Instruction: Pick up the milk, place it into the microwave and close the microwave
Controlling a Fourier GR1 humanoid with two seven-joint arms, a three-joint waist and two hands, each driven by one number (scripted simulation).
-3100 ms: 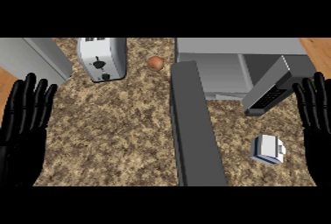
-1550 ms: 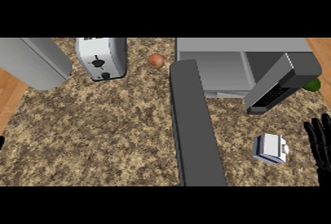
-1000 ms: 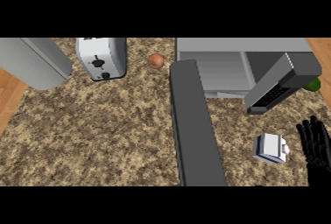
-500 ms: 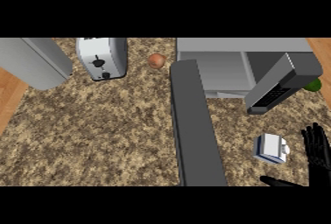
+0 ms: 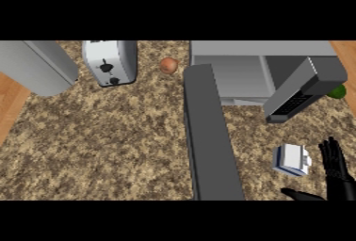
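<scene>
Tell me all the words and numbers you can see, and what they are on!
No word, number or sign here can be read.
milk carton: blue and white sides, no letters to make out.
dark panel at the right of the microwave: tiny pale marks, too small to read.
toaster: only black knobs, no writing.

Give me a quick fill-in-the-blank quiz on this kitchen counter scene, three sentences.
The milk lies on the counter beside the ___ robot hand.
That robot hand is ___, not shut.
In the head view, the toaster stands ___ of the microwave.
Missing words: right; open; left.
</scene>
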